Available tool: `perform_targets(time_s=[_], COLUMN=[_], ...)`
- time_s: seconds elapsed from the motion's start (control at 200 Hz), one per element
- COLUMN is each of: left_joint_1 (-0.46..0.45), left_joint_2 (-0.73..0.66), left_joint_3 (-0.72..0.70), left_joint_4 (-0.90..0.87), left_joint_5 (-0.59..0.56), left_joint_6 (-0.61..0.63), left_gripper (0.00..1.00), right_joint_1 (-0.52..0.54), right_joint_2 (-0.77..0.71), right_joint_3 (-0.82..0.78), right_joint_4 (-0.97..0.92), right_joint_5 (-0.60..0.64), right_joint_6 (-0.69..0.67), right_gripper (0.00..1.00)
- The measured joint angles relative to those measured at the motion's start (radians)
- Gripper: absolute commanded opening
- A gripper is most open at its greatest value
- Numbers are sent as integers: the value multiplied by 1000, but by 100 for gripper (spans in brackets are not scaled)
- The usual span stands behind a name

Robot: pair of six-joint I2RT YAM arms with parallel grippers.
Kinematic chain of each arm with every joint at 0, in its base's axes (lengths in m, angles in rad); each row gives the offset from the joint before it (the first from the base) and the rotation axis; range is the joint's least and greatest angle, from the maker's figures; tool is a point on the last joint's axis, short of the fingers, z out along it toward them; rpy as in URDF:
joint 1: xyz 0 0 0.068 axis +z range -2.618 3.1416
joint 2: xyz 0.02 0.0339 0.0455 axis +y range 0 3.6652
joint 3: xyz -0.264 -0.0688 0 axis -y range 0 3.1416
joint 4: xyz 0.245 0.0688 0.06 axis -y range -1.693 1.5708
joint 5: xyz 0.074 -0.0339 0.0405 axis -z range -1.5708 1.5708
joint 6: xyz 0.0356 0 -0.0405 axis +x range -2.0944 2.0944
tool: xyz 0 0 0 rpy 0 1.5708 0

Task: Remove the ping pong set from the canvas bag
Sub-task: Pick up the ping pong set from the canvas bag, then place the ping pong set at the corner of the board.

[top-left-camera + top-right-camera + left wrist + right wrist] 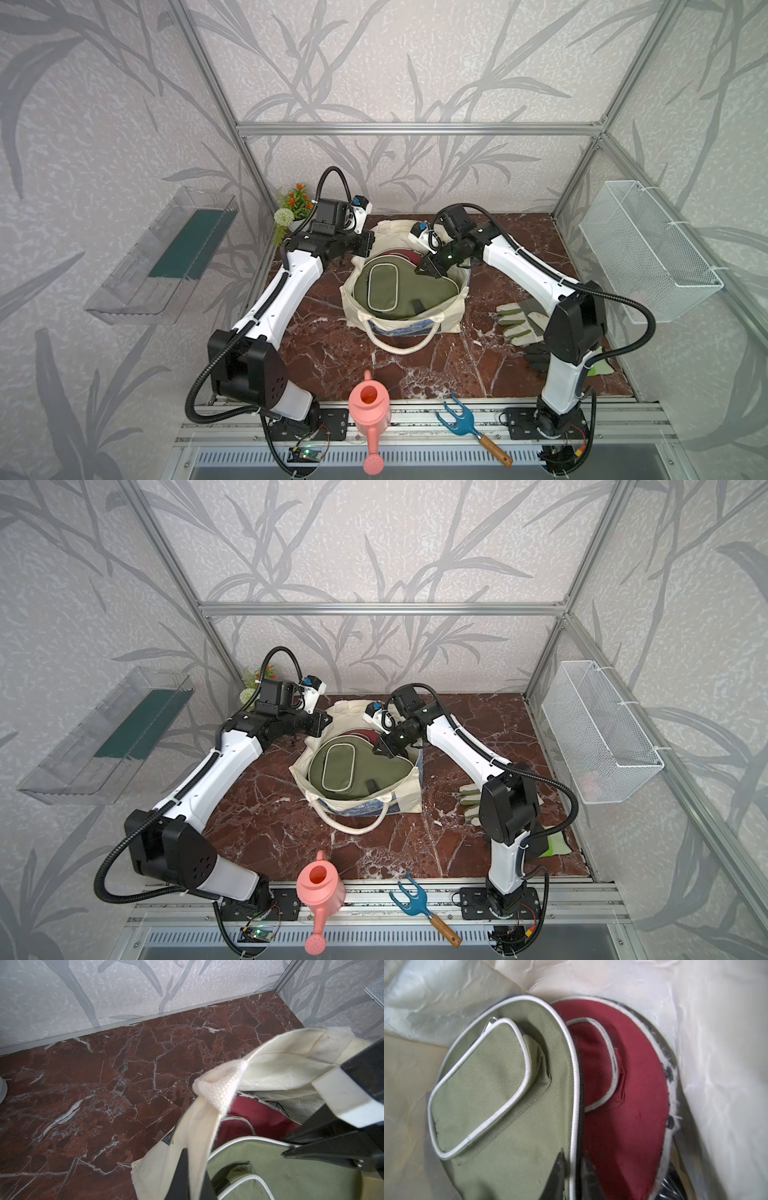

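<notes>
Robot lab cell dressed up as a garden corner.
Bare aluminium framing (415, 129) holds leaf-print wall panels (415, 62) around a red marble-look worktop (332, 345); two white arms (291, 286) are bolted to a slotted metal rail (415, 417), with an open circuit board (306, 454) wired below it. Behind the left hand (368, 249) stands an artificial plant (297, 201). Out past the right hand (426, 270) a wire basket (648, 257) hangs on the wall. Back toward the arm bases lie a pink watering can (369, 409) and a blue hand fork (457, 415).
</notes>
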Motion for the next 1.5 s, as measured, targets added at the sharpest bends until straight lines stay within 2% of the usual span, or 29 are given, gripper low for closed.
perform_targets(time_s=[0.385,0.555,0.88,1.07,1.249,1.379,1.499], left_joint_1=[0,0,0,-1,-1,-1,-1], left_joint_2=[0,0,0,0,0,-1,-4], left_joint_3=[0,0,0,0,0,0,0], left_joint_4=[0,1,2,1,2,2,1], left_joint_5=[-3,-12,-31,-41,-46,-47,-49], left_joint_6=[1,2,6,10,10,11,11], left_gripper=[0,0,0,0,0,0,0], right_joint_1=[3,12,19,22,16,-35,-124], right_joint_2=[-6,-63,-235,-241,-212,-211,-223], right_joint_3=[49,98,294,463,669,742,721], right_joint_4=[-52,-81,-164,-226,-304,-320,-314], right_joint_5=[9,56,207,315,474,571,634], right_joint_6=[-3,-3,-4,-16,-38,-40,-30], right_gripper=[0,0,0,0,0,0,0])
